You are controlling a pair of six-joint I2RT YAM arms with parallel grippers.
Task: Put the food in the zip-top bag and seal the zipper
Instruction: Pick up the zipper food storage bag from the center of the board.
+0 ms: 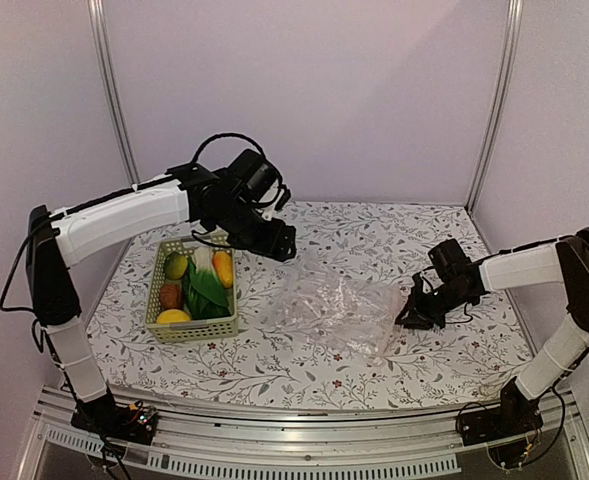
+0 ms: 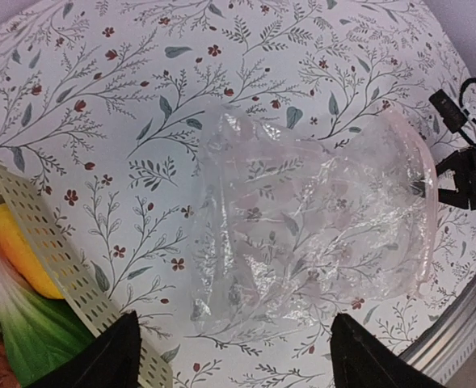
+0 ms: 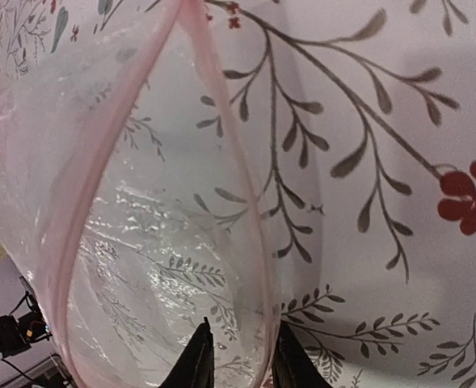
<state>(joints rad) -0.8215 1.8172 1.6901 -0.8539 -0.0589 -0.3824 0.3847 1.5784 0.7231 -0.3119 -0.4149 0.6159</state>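
Near the worktop's [image 1: 374,240] left edge, the food [image 1: 206,285] sits in the green basket [image 1: 164,318]. Your left gripper [image 1: 282,243] hovers over the zip-top bag's left side, jaws spread and empty. Open worktop separates the basket from the zip-top bag [image 1: 334,310]. At the bag's right edge, your right gripper [image 3: 239,356] pinches the zipper [image 3: 100,162], and the bag's mouth gapes.

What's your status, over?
Left gripper open, empty, above the zip-top bag. Right gripper jaws straddle the zipper at the mouth, grip unconfirmed. Food all in basket, bag empty. Nothing in the way.
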